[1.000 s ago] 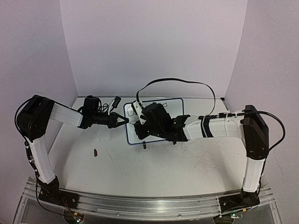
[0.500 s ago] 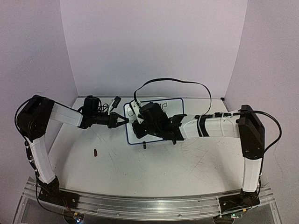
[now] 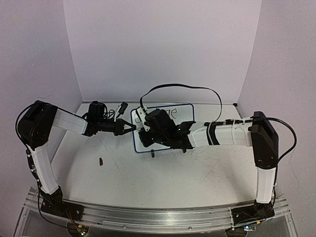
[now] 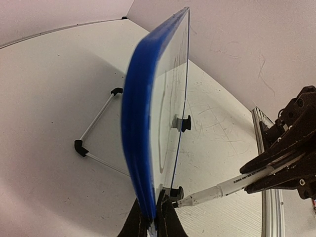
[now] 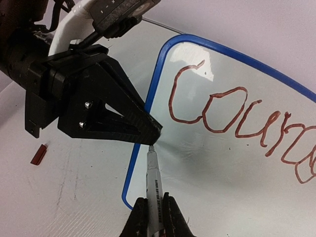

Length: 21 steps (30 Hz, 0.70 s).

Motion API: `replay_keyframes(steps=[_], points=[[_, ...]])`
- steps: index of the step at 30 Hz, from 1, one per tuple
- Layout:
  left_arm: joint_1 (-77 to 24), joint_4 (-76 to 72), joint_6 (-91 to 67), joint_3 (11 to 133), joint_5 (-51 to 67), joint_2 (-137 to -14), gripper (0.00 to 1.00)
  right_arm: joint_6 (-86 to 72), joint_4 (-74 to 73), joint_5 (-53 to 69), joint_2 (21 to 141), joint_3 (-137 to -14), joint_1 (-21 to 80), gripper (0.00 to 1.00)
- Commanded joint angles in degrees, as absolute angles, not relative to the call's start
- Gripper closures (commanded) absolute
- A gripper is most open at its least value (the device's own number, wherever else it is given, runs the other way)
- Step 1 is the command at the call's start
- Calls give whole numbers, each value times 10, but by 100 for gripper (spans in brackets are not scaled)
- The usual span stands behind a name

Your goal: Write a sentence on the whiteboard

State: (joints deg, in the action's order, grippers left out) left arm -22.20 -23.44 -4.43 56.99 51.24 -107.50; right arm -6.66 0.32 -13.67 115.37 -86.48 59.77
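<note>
The whiteboard [image 3: 181, 112] stands tilted at the table's back, blue-framed, and my right arm covers most of it. My left gripper [image 3: 129, 127] is shut on its left edge; in the left wrist view the fingers [image 4: 168, 217] pinch the blue frame [image 4: 140, 123]. My right gripper [image 5: 154, 215] is shut on a white marker [image 5: 153, 177]. The marker's tip rests on the board [image 5: 232, 168] near its left edge, just under the left gripper's finger [image 5: 123, 121]. The sentence [image 5: 222, 116] shows in red loopy letters reading "Coura" before the view cuts it off. The marker [image 4: 232, 185] also shows from the side.
A small red cap [image 3: 100, 161] lies on the table left of centre. Behind the board sits a thin wire stand with black joints [image 4: 97, 133]. A black cable [image 3: 182, 86] loops above my right arm. Walls close in the back and both sides.
My right arm has shifted a little to the left across the board, uncovering more of its right side. The left arm and the board have not moved.
</note>
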Motion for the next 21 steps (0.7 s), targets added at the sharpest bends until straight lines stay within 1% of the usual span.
replay_keyframes(steps=[1, 4, 7, 11, 17, 21], points=[[-221, -209, -6, 581, 424, -1072, 100, -67, 2, -157, 1156, -879, 597, 100], [-220, -209, -6, 582, 425, -1074, 100, -68, 6, -148, 1143, -865, 597, 100], [-220, -208, -6, 583, 425, -1075, 100, -65, 69, -118, 1107, -807, 597, 100], [-220, -208, -6, 583, 425, -1076, 100, -70, 88, -108, 1084, -779, 597, 100], [-221, -207, -5, 585, 424, -1076, 100, -65, 86, -116, 1100, -793, 598, 100], [-222, -206, -4, 584, 424, -1074, 100, -64, 69, -136, 1129, -830, 597, 100]])
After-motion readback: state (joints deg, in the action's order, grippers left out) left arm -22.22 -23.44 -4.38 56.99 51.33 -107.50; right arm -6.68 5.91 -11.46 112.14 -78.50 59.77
